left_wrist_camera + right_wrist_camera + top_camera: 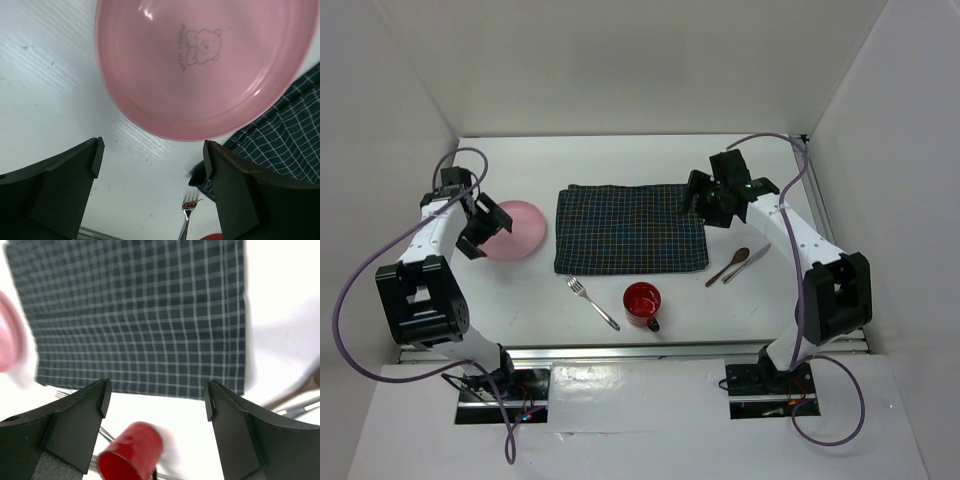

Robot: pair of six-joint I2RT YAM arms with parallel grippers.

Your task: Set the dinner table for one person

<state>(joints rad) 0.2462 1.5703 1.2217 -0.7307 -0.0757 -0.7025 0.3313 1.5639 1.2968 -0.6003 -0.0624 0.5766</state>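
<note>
The white dinner table (pixel 620 160) carries a dark navy checked placemat (pixel 631 228) at its middle. A pink plate (pixel 513 229) lies left of the placemat; the left wrist view shows it (pixel 200 65) with a small bear print. My left gripper (pixel 480 235) is open and empty at the plate's left edge, its fingers (pixel 65 170) above bare table. A fork (pixel 593 302) and a red mug (pixel 642 303) lie in front of the placemat. A brown spoon (pixel 727 266) and a knife (pixel 747 263) lie to its right. My right gripper (pixel 695 200) is open and empty above the placemat's right edge (pixel 150 315).
White walls enclose the table on the left, back and right. The table's front edge has a metal rail (pixel 630 350) with both arm bases in front of it. The red mug (pixel 131 458) and the fork (pixel 186 220) show in the wrist views.
</note>
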